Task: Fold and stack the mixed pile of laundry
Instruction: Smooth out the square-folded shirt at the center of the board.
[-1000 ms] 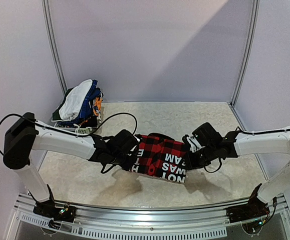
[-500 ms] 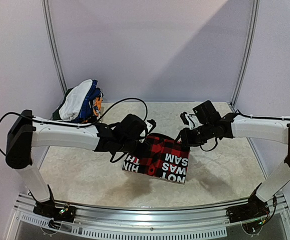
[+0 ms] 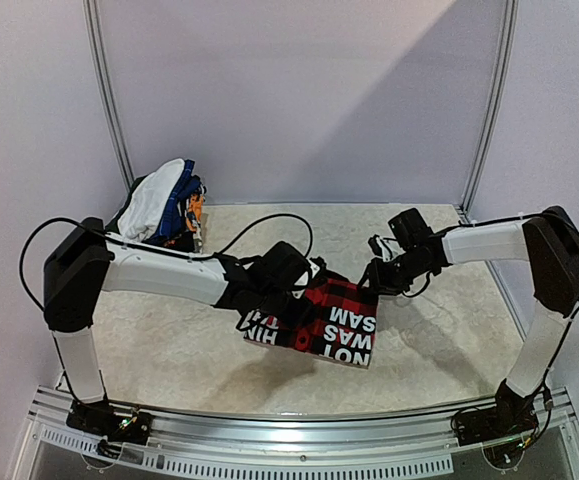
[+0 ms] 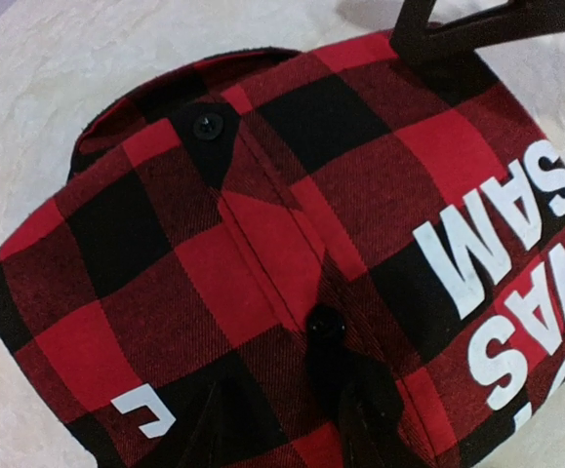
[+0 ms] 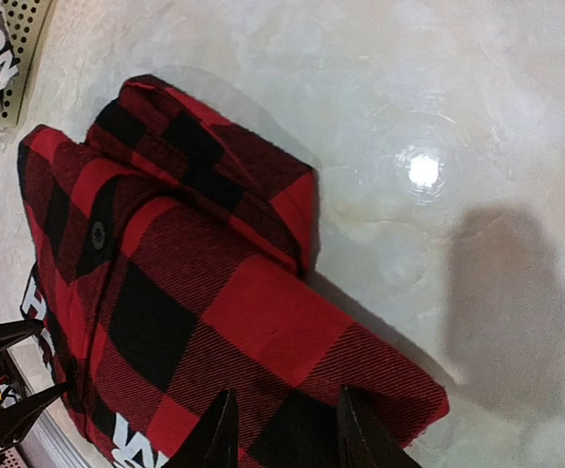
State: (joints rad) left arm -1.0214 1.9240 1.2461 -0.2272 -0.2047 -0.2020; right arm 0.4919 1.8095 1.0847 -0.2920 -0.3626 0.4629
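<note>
1. Two robot arms are reaching in over the middle of the marbled table (image 3: 449, 340). A folded red-and-black plaid shirt (image 3: 319, 322) is lying on the table beneath them. Its near edge is touching the surface.
2. The left gripper (image 3: 304, 292) is part open above the middle of the shirt. Its dark fingers (image 4: 370, 414) are hovering over the checks, with no cloth caught between them.
3. The right gripper (image 3: 374, 283) is part open at the far right corner, its fingers (image 5: 221, 429) not gripping the fabric.
4. White block lettering (image 3: 347, 338) is reading upside down along the near edge in the overhead view. A black button (image 4: 207, 125) is showing on the placket in the left wrist view.
5. The rest of the laundry pile (image 3: 159, 208) is sitting well apart in the far left corner, with a white garment (image 3: 149, 198) draped over blue and orange cloth.
</note>
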